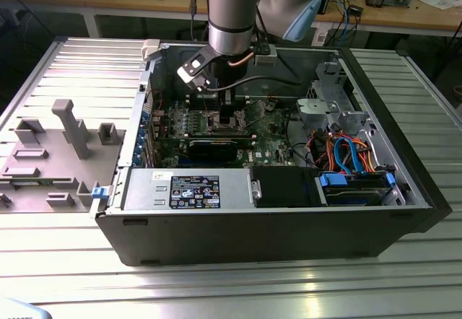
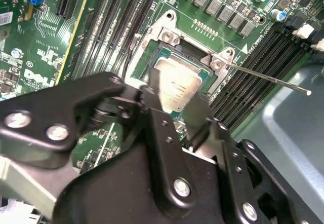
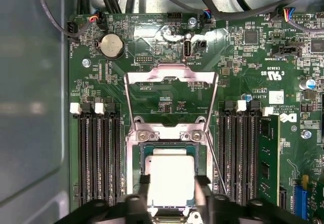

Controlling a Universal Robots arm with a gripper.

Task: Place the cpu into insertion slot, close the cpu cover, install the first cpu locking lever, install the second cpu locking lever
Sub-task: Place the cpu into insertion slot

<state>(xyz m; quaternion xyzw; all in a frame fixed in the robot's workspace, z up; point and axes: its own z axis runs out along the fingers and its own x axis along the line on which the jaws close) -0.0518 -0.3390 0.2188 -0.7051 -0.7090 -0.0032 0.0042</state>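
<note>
We are seeing the gripper (image 3: 172, 186) closing its part-open fingers over the cpu (image 3: 170, 171), while the cpu is sitting inside the insertion slot (image 3: 132, 163) on the green motherboard (image 3: 243, 57). The cpu cover (image 3: 172, 74) is lying flipped open, just beside the slot.

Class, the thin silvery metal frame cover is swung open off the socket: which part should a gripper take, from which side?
On the thin silvery cpu cover, probably the free crossbar, farthest from the two-screw hinge: best leverage. Come from the side away from the square socket, pinching the plate's thickness; its large opening leaves only narrow rails.
</note>
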